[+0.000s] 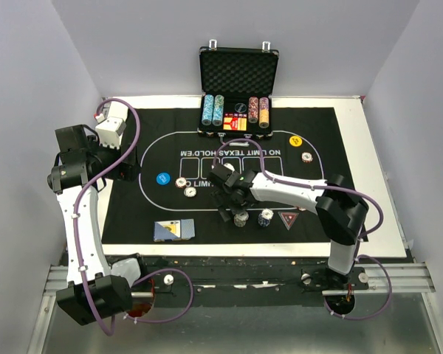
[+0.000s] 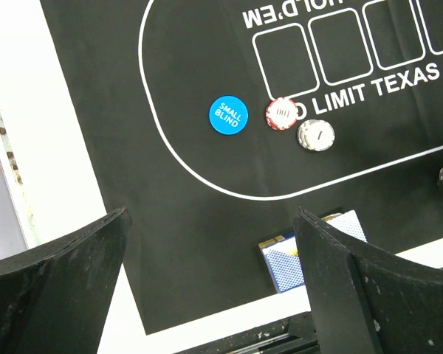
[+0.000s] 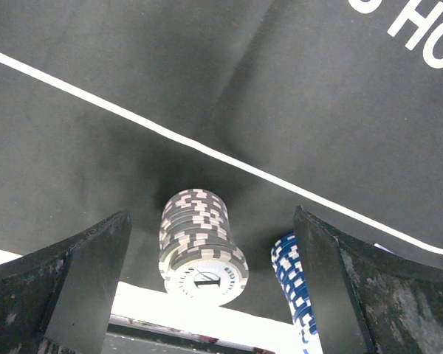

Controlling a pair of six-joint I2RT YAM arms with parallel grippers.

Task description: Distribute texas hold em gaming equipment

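My right gripper (image 1: 231,200) is open above a stack of grey-and-white chips (image 3: 200,245), which stands free between its fingers near the mat's near edge (image 1: 240,219). A blue-and-white chip stack (image 3: 293,285) stands just right of it (image 1: 265,218), beside a red triangular marker (image 1: 288,218). My left gripper (image 1: 129,168) is open and empty, high over the mat's left side. Below it lie a blue "SMALL BLIND" button (image 2: 228,116), a red chip (image 2: 281,113), a white chip (image 2: 315,135) and blue-backed cards (image 2: 288,259). A yellow button (image 1: 295,140) and a lone chip (image 1: 307,156) lie far right.
The black foam-lined case (image 1: 238,72) stands open at the back with chip rows (image 1: 213,110) in it. The black mat (image 1: 133,214) printed with card boxes covers a white board (image 1: 369,147). Grey walls close in left, right and behind.
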